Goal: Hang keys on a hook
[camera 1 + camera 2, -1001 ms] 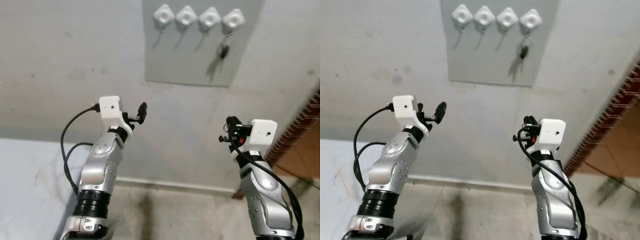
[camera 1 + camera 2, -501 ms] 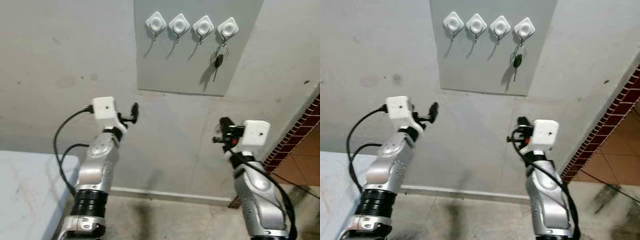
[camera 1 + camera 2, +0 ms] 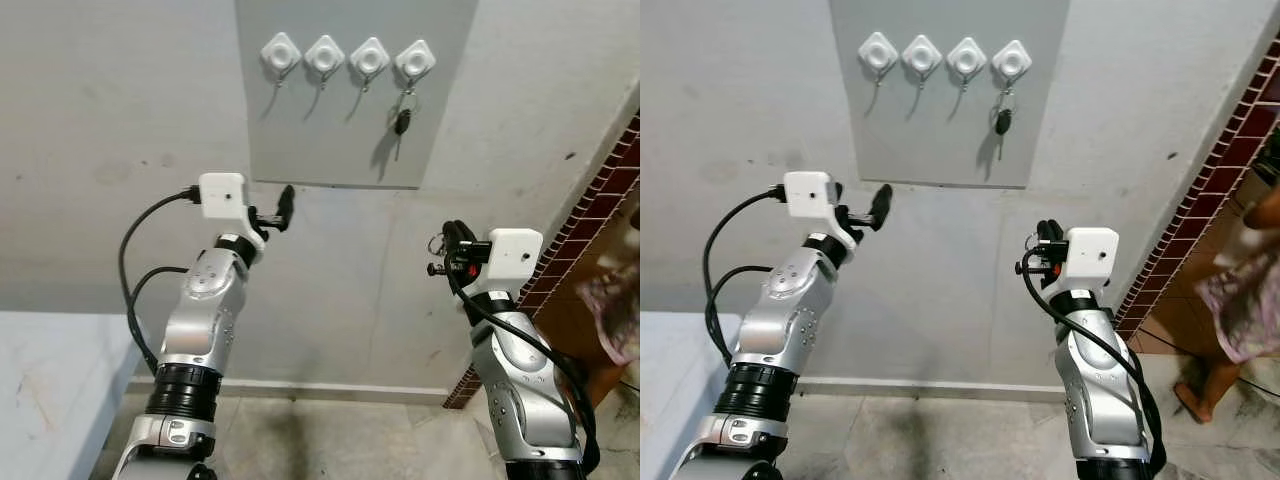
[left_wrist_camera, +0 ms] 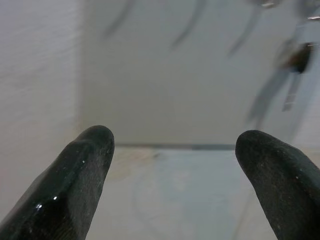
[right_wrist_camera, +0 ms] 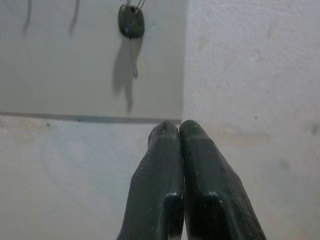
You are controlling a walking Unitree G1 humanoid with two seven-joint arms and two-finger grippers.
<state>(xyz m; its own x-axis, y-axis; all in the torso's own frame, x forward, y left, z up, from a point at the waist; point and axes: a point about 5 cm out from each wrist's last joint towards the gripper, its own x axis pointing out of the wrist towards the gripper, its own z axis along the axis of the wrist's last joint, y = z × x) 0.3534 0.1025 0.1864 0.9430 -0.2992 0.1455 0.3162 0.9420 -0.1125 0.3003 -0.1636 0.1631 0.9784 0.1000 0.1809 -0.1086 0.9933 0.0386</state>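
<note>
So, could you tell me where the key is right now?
In the left eye view, the key hangs from the rightmost hook of four on the grey wall panel, above and between both raised grippers.

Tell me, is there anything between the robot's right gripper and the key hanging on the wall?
Nothing. In the right wrist view, bare wall and grey panel stretch from the shut right gripper up to the key.
</note>
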